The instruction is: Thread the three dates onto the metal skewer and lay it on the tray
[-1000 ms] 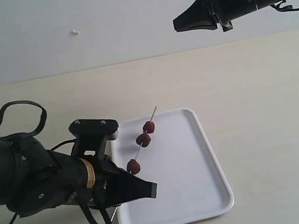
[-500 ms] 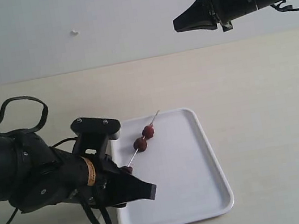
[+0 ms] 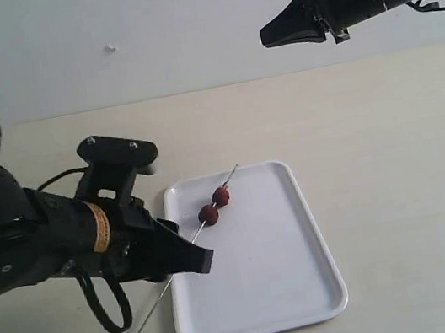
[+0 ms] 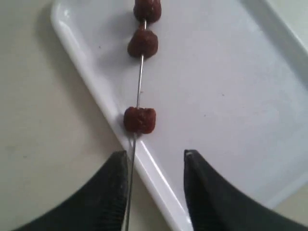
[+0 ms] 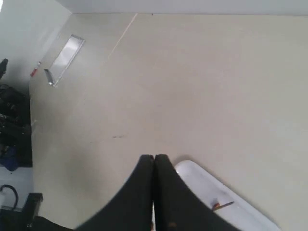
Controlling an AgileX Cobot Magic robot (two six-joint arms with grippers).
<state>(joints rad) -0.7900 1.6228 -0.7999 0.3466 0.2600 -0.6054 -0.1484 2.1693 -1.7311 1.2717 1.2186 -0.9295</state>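
Left claw (image 4: 155, 166) spread open, gripping nothing. The metal skewer (image 4: 140, 79) runs just beside one finger, three dates (image 4: 140, 120) threaded on it. It lies slantwise across the tray (image 4: 231, 96) rim, bare end on the tabletop (image 3: 374, 150). Right claw (image 3: 263, 38) clenched, empty, raised well apart.

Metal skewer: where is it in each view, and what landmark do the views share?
Exterior view: skewer slants from the far rim of the tray, over its left rim, onto the table.
Left wrist view: skewer runs through the middle, carrying three dates, crossing the tray rim.
Right wrist view: only a short sliver, likely the skewer tip, on the tray corner.
Shared landmark: the white tray.
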